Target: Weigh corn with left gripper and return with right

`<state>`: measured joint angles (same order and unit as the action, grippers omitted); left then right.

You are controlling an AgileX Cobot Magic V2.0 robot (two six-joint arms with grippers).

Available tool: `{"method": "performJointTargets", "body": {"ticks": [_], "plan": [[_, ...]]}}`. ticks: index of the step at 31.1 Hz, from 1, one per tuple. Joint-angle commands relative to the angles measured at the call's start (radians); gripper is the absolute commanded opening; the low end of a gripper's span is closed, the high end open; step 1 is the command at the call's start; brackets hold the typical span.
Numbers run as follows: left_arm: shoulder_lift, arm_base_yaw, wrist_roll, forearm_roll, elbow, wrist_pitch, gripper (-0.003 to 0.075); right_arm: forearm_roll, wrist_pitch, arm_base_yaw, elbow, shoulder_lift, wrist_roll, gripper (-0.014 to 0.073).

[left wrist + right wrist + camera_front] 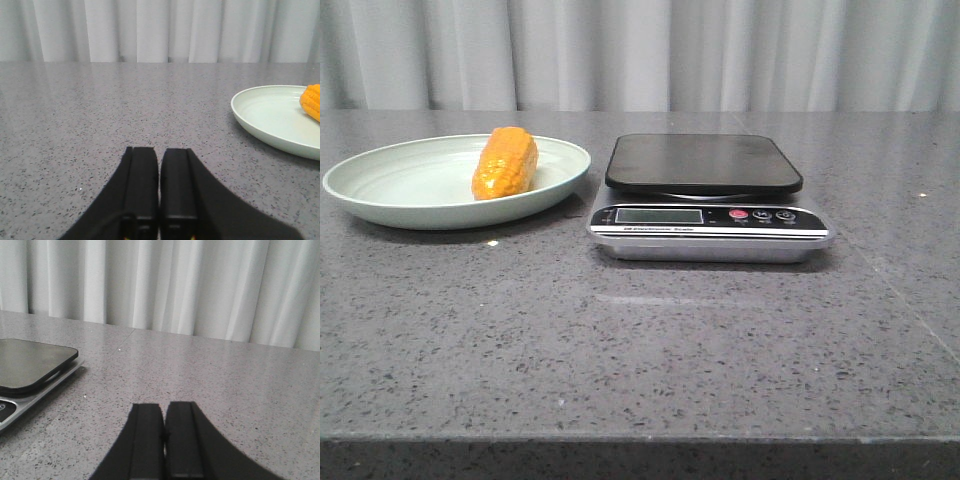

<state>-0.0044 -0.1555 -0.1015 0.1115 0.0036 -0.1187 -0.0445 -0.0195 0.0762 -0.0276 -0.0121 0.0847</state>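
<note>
The corn, a stubby orange-yellow cob piece, lies on the pale green plate at the table's left. Its end also shows in the left wrist view, on the plate. The kitchen scale with a black weighing pad stands beside the plate, its pad bare. It shows in the right wrist view too. My left gripper is shut and empty, low over the table, apart from the plate. My right gripper is shut and empty, off to one side of the scale. Neither gripper shows in the front view.
Grey speckled stone tabletop with its front edge near the camera. White curtain behind the table's far edge.
</note>
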Motion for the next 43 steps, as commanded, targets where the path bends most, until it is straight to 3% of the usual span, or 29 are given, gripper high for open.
{"method": "performJointTargets", "body": {"ticks": [1,22,27,32,33,35,37,43], "plan": [[-0.020,0.000,-0.002,-0.008,0.006,0.072,0.0127,0.012,-0.087,0.001,0.008,-0.015,0.004,0.0165],[-0.020,0.000,-0.002,-0.008,0.006,0.076,0.0127,0.012,-0.087,0.001,0.008,-0.015,0.004,0.0165],[-0.020,0.000,-0.002,-0.012,0.006,0.241,0.0127,0.012,-0.087,0.001,0.008,-0.015,0.004,0.0165],[-0.020,0.000,-0.037,-0.063,-0.009,0.543,0.0127,0.012,-0.087,0.001,0.008,-0.015,0.004,0.0165],[-0.020,0.000,-0.037,-0.055,-0.034,0.550,0.0127,0.012,-0.087,0.001,0.008,-0.015,0.004,0.0165],[-0.015,0.006,-0.044,0.003,-0.105,0.470,0.0127,0.012,-0.087,0.001,0.008,-0.015,0.004,0.0165],[-0.004,0.018,-0.062,0.054,-0.215,0.298,0.0127,0.012,-0.087,0.001,0.008,-0.015,0.004,0.0165],[0.148,0.060,-0.062,0.051,-0.508,-0.122,0.0127,0.012,-0.087,0.001,0.008,-0.015,0.004,0.0165]]}}
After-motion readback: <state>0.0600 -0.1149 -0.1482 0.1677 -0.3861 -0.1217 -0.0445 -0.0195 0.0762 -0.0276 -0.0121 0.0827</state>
